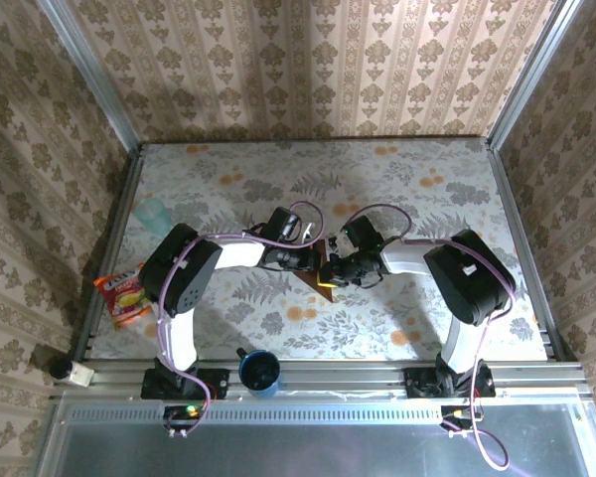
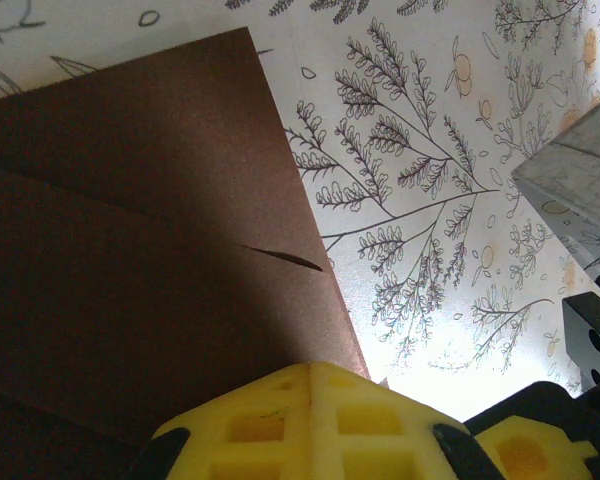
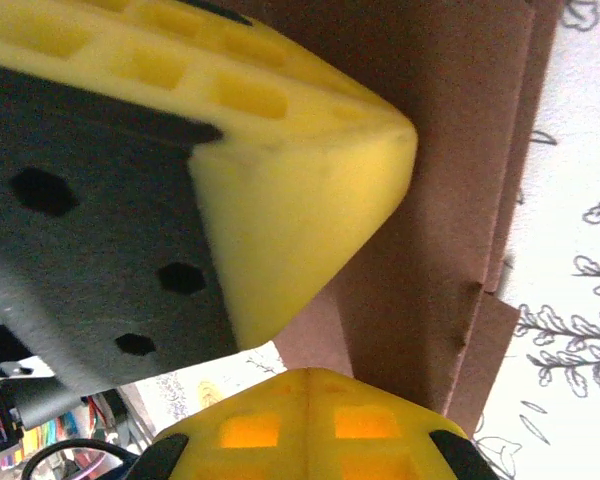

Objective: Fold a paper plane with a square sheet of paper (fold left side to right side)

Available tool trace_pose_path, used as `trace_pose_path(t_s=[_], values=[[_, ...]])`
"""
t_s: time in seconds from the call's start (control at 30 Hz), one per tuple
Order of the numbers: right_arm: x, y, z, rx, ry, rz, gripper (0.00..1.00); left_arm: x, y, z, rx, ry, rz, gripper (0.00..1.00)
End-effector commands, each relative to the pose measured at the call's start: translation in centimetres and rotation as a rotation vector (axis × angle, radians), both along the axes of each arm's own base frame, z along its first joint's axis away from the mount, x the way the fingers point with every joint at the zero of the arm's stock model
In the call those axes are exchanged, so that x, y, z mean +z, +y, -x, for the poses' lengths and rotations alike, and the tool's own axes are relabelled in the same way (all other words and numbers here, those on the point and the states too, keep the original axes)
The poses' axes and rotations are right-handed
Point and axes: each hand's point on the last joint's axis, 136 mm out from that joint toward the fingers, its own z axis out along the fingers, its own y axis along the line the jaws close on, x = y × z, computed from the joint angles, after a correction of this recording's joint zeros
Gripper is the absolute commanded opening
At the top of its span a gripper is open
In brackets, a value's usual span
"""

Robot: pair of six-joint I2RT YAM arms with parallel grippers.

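The square sheet of paper (image 1: 311, 280) — partly folded, its layers overlapping — lies flat on the desk (image 1: 397, 179), well beyond the blue cup (image 1: 260, 372). Over it meet the left hand (image 2: 310, 425) and right hand (image 3: 308, 425) — each with fingers pressed together.

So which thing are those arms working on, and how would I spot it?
Start at the flower-patterned table and look to its middle. There lies the folded paper, thin and flat. It is dark matte reddish-brown, unlike the bright orange snack packet at the left edge or the blue cup at the near rail.
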Motion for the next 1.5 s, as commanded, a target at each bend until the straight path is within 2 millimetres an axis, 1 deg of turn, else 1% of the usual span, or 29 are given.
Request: trace_pose_path(t_s=[0.0,0.1,0.23,0.37,0.5,0.8,1.1,1.2,1.27,1.3,1.4,1.43,1.47], values=[[-1.0,-0.5,-0.4,0.0,0.006,0.053,0.0,-2.0,1.1,0.4,0.031,0.039,-0.068,0.0],[-1.8,-1.2,0.2,0.005,0.025,0.094,0.0,-2.1,1.1,0.5,0.032,0.04,-0.073,0.0],[-2.4,-2.0,1.9,0.021,0.063,0.132,0.0,-2.4,1.5,0.3,0.045,0.046,-0.085,0.0],[-2.4,-2.6,3.5,0.027,0.089,0.14,0.0,-2.8,2.1,0.1,0.068,0.057,-0.097,0.0],[-2.4,-3.2,4.7,0.024,0.104,0.143,0.0,-3.1,2.5,0.1,0.079,0.062,-0.102,0.0],[-2.2,-4.0,6.3,0.016,0.123,0.141,0.0,-3.1,2.5,0.0,0.079,0.06,-0.1,0.0],[-2.1,-4.5,7.7,0.019,0.139,0.13,0.0,-2.7,2.2,-0.1,0.075,0.054,-0.09,0.0],[-1.5,-4.3,7.7,0.024,0.13,0.111,0.0,-2.1,1.8,-0.3,0.069,0.042,-0.069,0.0],[-0.6,-3.9,7.3,0.027,0.105,0.084,0.0,-1.3,1.3,-0.4,0.064,0.031,-0.042,0.0],[-0.1,-3.8,7.0,0.025,0.087,0.07,0.0,-0.8,1.1,-0.6,0.061,0.023,-0.027,0.02],[2.0,-3.4,5.8,0.019,0.024,0.022,0.0,1.4,-0.1,-0.9,0.039,-0.009,0.027,0.12],[2.6,-3.5,5.3,0.015,0.002,0.01,0.02,2.3,-0.4,-1.0,0.032,-0.027,0.045,0.15],[3.1,-3.7,4.9,0.008,-0.018,0.006,0.06,3.3,-0.6,-1.2,0.029,-0.047,0.063,0.19]])
